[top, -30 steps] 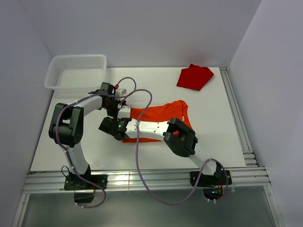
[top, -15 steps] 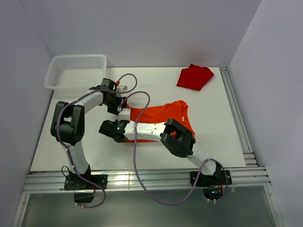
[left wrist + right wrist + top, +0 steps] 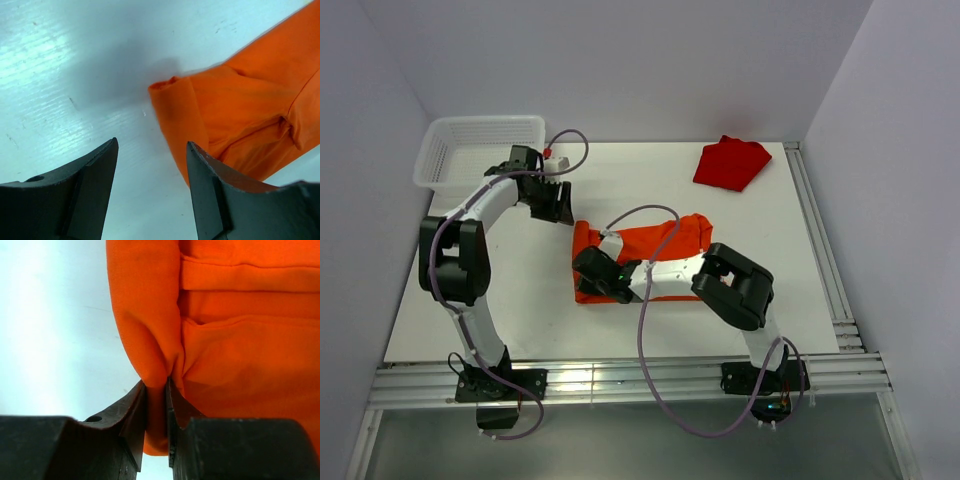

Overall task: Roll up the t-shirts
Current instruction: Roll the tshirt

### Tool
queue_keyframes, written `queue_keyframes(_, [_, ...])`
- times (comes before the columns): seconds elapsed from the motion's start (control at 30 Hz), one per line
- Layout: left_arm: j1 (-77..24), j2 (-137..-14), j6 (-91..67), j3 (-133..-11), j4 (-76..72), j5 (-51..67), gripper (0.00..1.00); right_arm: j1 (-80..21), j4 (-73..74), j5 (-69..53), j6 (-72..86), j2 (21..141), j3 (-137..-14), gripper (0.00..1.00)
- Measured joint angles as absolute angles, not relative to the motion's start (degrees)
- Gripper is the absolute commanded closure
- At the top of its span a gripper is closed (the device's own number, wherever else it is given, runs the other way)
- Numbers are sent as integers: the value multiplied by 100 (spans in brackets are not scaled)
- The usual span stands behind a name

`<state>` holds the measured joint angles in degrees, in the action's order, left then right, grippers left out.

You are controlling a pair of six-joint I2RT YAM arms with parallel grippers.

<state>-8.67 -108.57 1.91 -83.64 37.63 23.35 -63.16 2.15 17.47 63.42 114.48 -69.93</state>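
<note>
Top external view: the right arm bends low and reaches leftward over the table (image 3: 520, 310), its right gripper (image 3: 156, 385) at the near-left corner of the orange t-shirt (image 3: 665, 238), which lies bunched mid-table. Its jaws pinch a fold of that cloth. Forearm and a purple cable (image 3: 642, 212) cover the shirt's middle. The left arm stretches forward, and the left gripper (image 3: 150, 150) hangs near the shirt's far-left corner, jaws apart and empty. A white basket (image 3: 430, 150) sits far left. The red t-shirt (image 3: 730, 163) lies far right, well apart.
</note>
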Motion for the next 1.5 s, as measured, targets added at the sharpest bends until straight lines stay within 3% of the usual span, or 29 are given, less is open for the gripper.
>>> queue_keyframes(0.37, [-808, -10486, 399, -7338, 3697, 2491, 39, -5824, -3422, 296, 7310, 11476, -5253, 79])
queue_keyframes(0.67, [-871, -10720, 355, -7091, 3385, 2569, 41, -5758, -4491, 110, 7968, 11605, -4810, 79])
queue_keyframes(0.8, [-989, -10787, 311, -7057, 3273, 2532, 42, -5758, -4606, 97, 8082, 11620, -4753, 67])
queue_keyframes(0.93, [-1164, -10787, 231, -7050, 3168, 2364, 42, -5760, -4414, 152, 8117, 11594, -4757, 50])
queue_keyframes(1.03, [-1295, -10787, 209, -7050, 3081, 2185, 42, -5782, -3927, 316, 8023, 11354, -4834, 46])
queue_keyframes(1.5, [-1546, -10753, 167, -7050, 2971, 1612, 43, -6193, 5, 1793, 7223, 10866, -6667, 46])
